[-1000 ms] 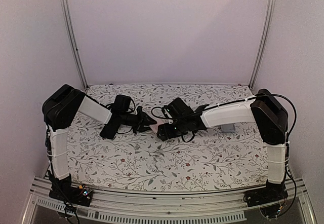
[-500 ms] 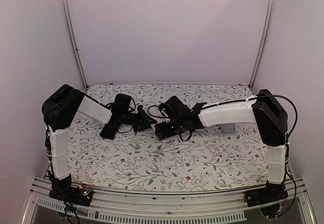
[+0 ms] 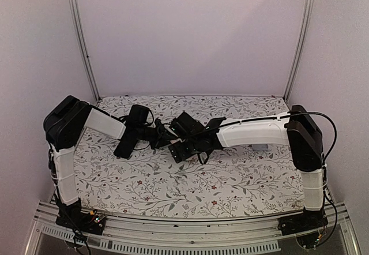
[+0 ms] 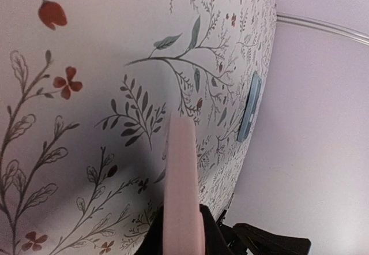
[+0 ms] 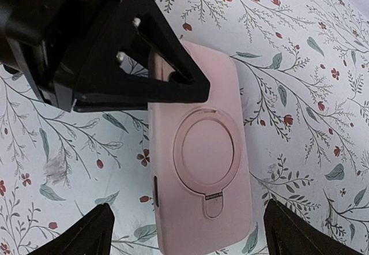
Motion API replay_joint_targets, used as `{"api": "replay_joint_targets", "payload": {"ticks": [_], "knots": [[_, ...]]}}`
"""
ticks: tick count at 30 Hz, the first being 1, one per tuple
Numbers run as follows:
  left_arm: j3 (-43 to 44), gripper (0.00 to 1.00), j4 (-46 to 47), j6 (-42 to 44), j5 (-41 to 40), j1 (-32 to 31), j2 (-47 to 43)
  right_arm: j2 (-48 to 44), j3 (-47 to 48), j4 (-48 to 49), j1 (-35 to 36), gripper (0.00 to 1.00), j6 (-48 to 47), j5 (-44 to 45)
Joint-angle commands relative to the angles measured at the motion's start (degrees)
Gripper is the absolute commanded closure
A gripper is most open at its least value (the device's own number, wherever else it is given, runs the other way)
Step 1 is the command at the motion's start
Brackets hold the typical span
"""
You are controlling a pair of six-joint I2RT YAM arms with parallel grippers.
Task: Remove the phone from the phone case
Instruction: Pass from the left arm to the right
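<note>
Currently: phone case held by one gripper, second hold not yet made.
Floral table [image 3: 144, 180] lies beneath the case. The pink phone case [image 5: 225, 93] is seemingly raised off the table, its back toward the right wrist camera. Left gripper [image 5: 179, 79] is pinching the case's long side edge near the top. Right gripper [image 5: 187, 204] hovers at the case's lower half, fingers spread wide to either side, touching nothing. A ring stand [image 5: 204, 146] lies folded flat at the case's centre. Whether the phone sits inside cannot be told from this side. Judged step: securing a second grip. The next move calls for closing across the case's long edges, then flexing a corner free.
</note>
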Motion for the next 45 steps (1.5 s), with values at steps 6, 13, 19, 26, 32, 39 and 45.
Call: {"api": "replay_joint_targets", "payload": {"ticks": [6, 13, 19, 26, 32, 39, 45], "knots": [[0.2, 1.00, 0.4, -1.9, -0.3, -0.6, -6.4, 3.5, 4.0, -6.6, 1.5, 0.12, -1.0, 7.8], [0.2, 1.00, -0.6, -1.7, -0.9, -0.9, -7.9, 7.5, 10.4, -10.8, 1.7, 0.19, -2.3, 13.6], [-0.4, 1.00, -1.1, -1.6, -1.2, -1.1, -8.7, 9.9, 13.4, -13.0, 1.7, 0.30, -2.8, 17.2], [-0.3, 1.00, -1.4, -1.7, -1.4, -1.1, -9.1, 10.1, 13.5, -13.8, 1.8, 0.48, -3.0, 19.6], [0.0, 0.99, -1.7, -1.4, -1.3, -1.1, -9.6, 9.8, 13.8, -13.8, 1.7, 0.71, -3.2, 21.1], [0.1, 0.66, -1.9, 0.2, -1.2, -1.1, -10.3, 7.6, 13.9, -12.9, 1.3, 0.99, -3.3, 20.0], [1.0, 0.31, -3.4, 3.4, -1.8, -0.1, -11.8, 3.6, 11.9, -10.9, -1.0, 1.00, -1.8, 13.6]]}}
